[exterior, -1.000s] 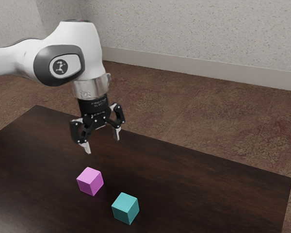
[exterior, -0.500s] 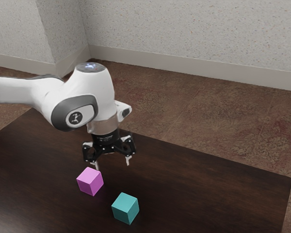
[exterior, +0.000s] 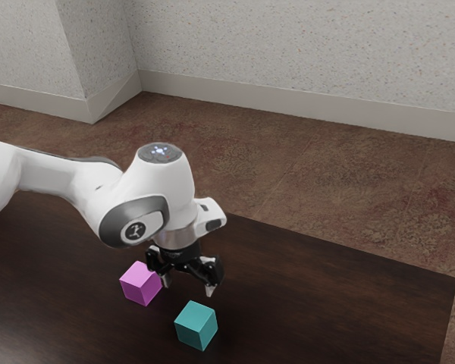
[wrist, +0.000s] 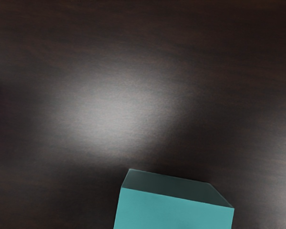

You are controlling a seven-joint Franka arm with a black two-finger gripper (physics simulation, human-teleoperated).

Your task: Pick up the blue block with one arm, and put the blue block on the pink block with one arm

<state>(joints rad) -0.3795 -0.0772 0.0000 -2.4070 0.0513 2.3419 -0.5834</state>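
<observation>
The teal-blue block (exterior: 196, 324) rests on the dark table near its front edge; the wrist view shows the same blue block (wrist: 174, 202) close under my hand. A pink block (exterior: 140, 283) sits a short way to the exterior view's left of it. My gripper (exterior: 188, 284) hangs open just above the table, behind the blue block and right beside the pink one, with nothing between its fingers. One fingertip (exterior: 210, 289) points down near the blue block's top.
The dark wooden table (exterior: 326, 288) stretches toward the exterior view's right, its far edge running diagonally. Brown carpet and a white baseboard lie beyond it. My white arm (exterior: 76, 189) comes in from the exterior view's left.
My arm has dropped and moved forward, bringing the open gripper from high above the table down to just behind the blue block. Both blocks stayed put.
</observation>
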